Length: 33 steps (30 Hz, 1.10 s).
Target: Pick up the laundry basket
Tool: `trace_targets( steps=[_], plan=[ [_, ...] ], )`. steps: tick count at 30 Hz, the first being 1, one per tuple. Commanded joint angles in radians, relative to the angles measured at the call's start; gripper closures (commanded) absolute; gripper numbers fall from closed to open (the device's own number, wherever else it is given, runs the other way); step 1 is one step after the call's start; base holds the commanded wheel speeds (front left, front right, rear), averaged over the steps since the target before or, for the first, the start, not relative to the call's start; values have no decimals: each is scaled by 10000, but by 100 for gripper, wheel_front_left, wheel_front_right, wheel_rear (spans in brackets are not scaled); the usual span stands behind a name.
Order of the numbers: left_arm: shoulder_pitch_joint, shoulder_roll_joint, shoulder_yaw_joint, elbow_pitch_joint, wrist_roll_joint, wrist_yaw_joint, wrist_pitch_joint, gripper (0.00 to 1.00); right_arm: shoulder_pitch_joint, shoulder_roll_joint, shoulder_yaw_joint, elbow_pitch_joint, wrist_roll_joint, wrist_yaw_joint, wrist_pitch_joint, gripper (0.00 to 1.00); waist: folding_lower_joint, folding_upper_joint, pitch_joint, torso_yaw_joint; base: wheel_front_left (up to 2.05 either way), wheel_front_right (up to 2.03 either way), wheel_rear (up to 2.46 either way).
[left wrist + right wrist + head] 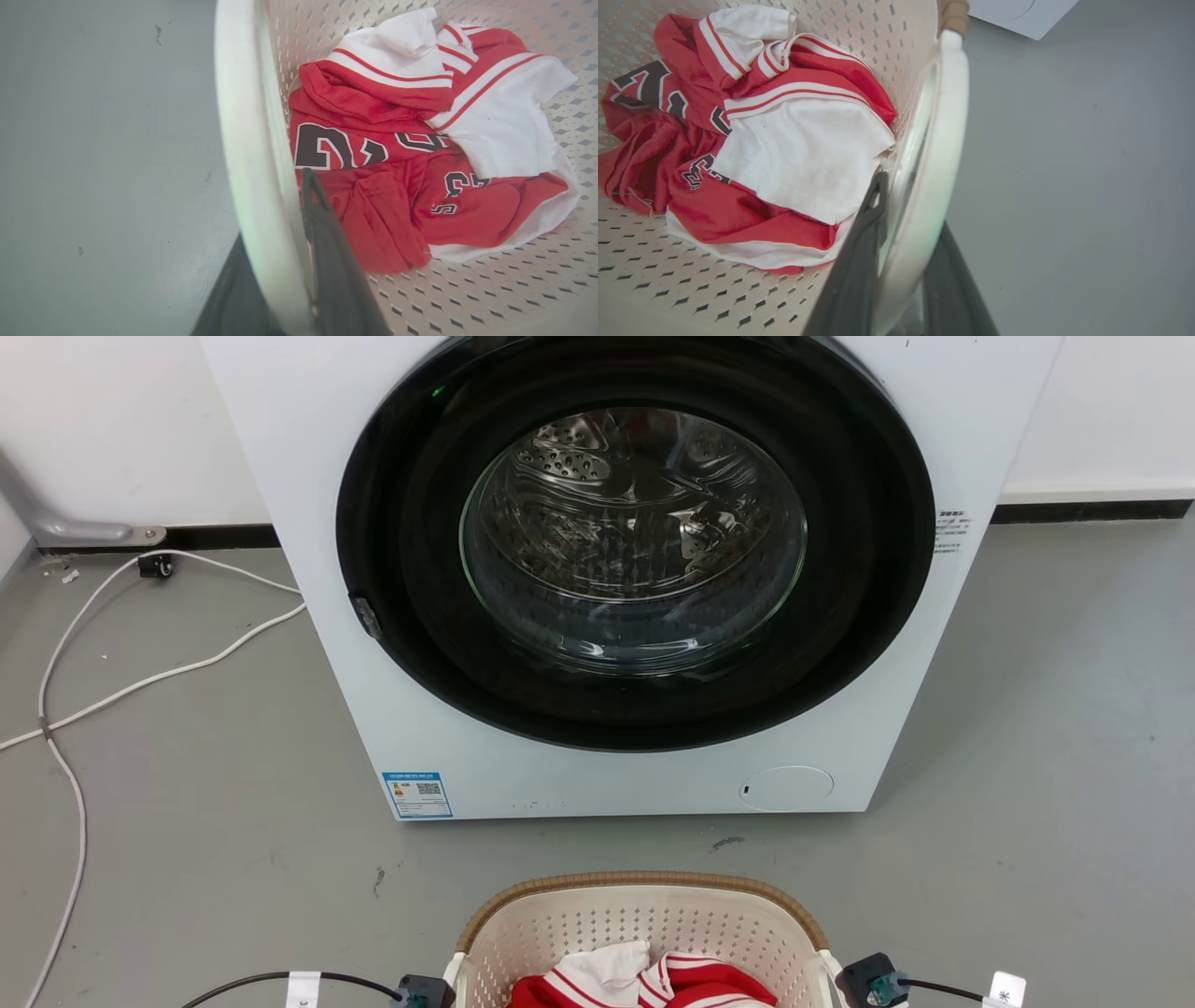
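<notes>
The laundry basket [644, 919] stands on the floor [187, 821] at the bottom middle of the head view, directly before the robot and apart from the washer [308, 569] beyond it. Its long axis appears to run across the robot, one white loop handle at each end. A red and white jersey [373, 140] lies loose inside.

The left handle [243, 116] passes between the two dark fingers of the left gripper [275, 219], one finger inside the perforated wall, the other outside over the floor. The right handle [948, 107] sits likewise in the right gripper [911, 203]. Both pairs of jaws appear clenched on their handles, fingers pressed against the plastic.

Judgement: neither arm is nearer; the basket lies square between them. The coming move turns on a straight, even rise of both arms, or the basket tilts.

A white cable [140, 681] trails on the floor well to the left.
</notes>
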Motion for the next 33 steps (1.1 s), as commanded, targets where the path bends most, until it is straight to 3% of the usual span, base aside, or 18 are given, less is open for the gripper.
trace_targets(
  steps=[1, 33],
  plan=[
    [-47, 41, -64, -96, -44, -44, -99, 100, 170, 20, 143, 50, -58, 52, 14, 100, 1, -1, -15, 2, 0, 0, 0],
    [-71, 162, -897, -74, -1063, -44, -245, 100, 242, 19, 313, 113, 88, 53, -38, 100, 1, -1, -78, -21, 0, 0, 0]
  ],
)
